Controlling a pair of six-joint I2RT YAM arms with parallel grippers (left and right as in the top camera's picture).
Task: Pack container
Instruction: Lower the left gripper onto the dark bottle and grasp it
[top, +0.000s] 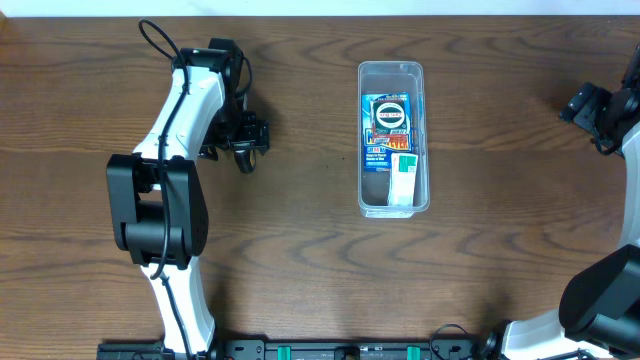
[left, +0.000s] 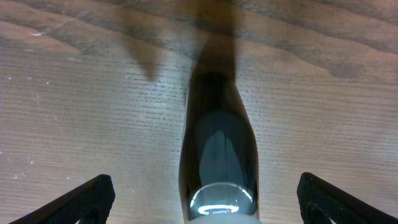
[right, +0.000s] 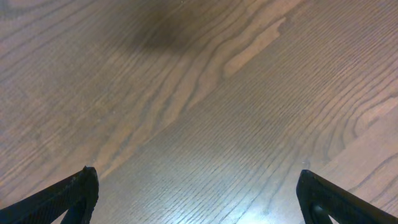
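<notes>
The container (top: 392, 195), a clear long tub, stands right of the table's middle. Inside it lie a blue printed box (top: 388, 130) and a small white and green box (top: 403, 178). My left gripper (top: 246, 140) hovers well to the container's left. In the left wrist view it (left: 205, 186) is open, its fingers (left: 93, 196) wide apart on either side of a dark glossy bottle-shaped thing (left: 217, 143) that rests on the wood, and neither finger touches it. At the far right edge, my right gripper (top: 592, 106) (right: 198, 183) is open over bare wood.
The brown wooden table (top: 300, 260) carries both arms. The left arm's black and white links (top: 165, 190) stretch from the front edge toward the back. The right arm's elbow (top: 600, 300) fills the front right corner.
</notes>
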